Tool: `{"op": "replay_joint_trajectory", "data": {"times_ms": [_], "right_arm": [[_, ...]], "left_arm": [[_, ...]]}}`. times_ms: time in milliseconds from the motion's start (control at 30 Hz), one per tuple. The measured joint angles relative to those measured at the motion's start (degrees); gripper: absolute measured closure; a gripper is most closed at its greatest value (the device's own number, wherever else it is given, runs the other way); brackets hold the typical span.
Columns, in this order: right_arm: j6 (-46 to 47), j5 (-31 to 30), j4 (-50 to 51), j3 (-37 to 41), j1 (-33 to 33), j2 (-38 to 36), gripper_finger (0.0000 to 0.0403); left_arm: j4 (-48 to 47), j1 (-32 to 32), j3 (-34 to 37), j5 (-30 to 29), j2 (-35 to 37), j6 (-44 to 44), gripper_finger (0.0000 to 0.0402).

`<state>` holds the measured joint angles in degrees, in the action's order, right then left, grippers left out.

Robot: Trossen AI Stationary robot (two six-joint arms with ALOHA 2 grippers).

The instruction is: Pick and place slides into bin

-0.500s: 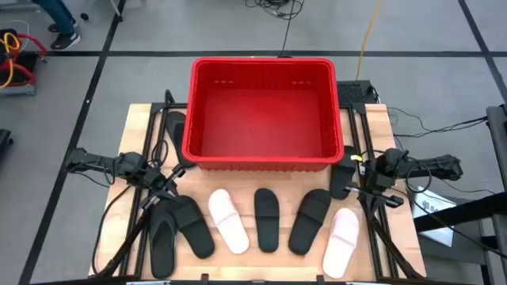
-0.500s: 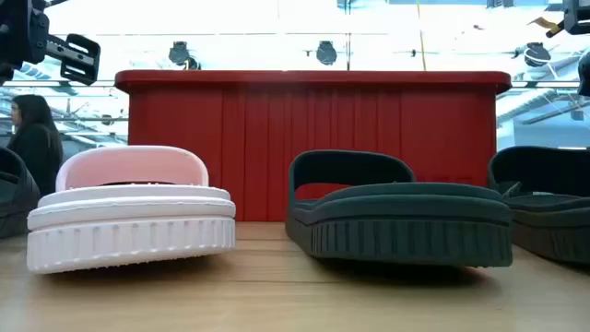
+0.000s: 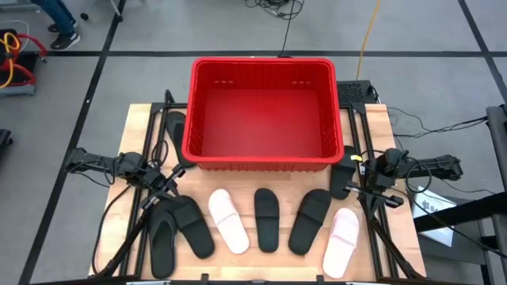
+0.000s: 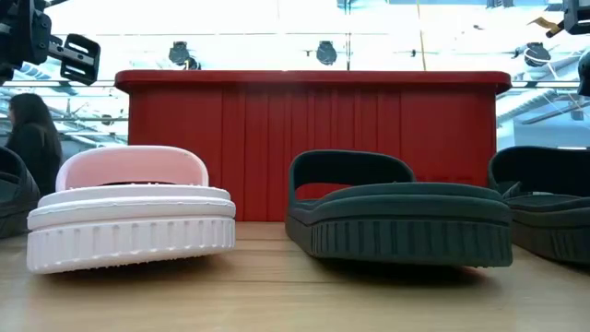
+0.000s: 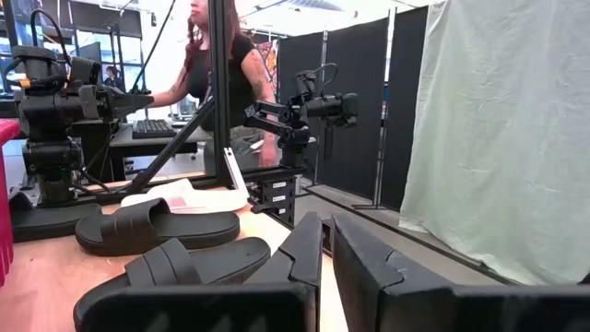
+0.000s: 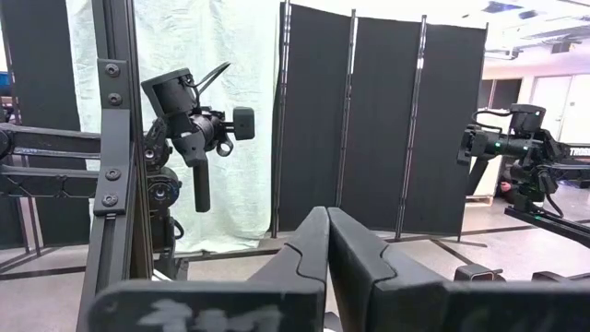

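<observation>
A: High view: basket (image 3: 207, 111) sits empty at 12 o'clock; sandals (image 3: 266, 219) line up at 6.

B: Left gripper (image 3: 169, 187) at 9, nearly closed, holding nothing; right gripper (image 3: 353, 188) at 3, closed, empty. Judgement: open wide, approach nearest sandal.

The large red slotted plastic bin (image 3: 262, 113) sits at the wooden table's (image 3: 131, 131) far side; six flat foam slides (image 3: 266, 219) lie in a row before it, another at each side.
</observation>
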<state>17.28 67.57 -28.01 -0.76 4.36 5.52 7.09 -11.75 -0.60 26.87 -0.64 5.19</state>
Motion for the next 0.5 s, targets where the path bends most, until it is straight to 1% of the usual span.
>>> {"op": "replay_joint_trajectory", "data": {"times_ms": [333,500], "right_arm": [[0.00,0.01,0.00,0.00,-0.01,0.00,0.0403],[0.00,0.01,0.00,-0.01,0.00,0.01,0.0403]], "left_arm": [[0.00,0.00,0.00,-0.01,0.00,0.00,0.0399],[0.00,-0.02,0.00,-0.01,0.00,-0.01,0.0392]]}}
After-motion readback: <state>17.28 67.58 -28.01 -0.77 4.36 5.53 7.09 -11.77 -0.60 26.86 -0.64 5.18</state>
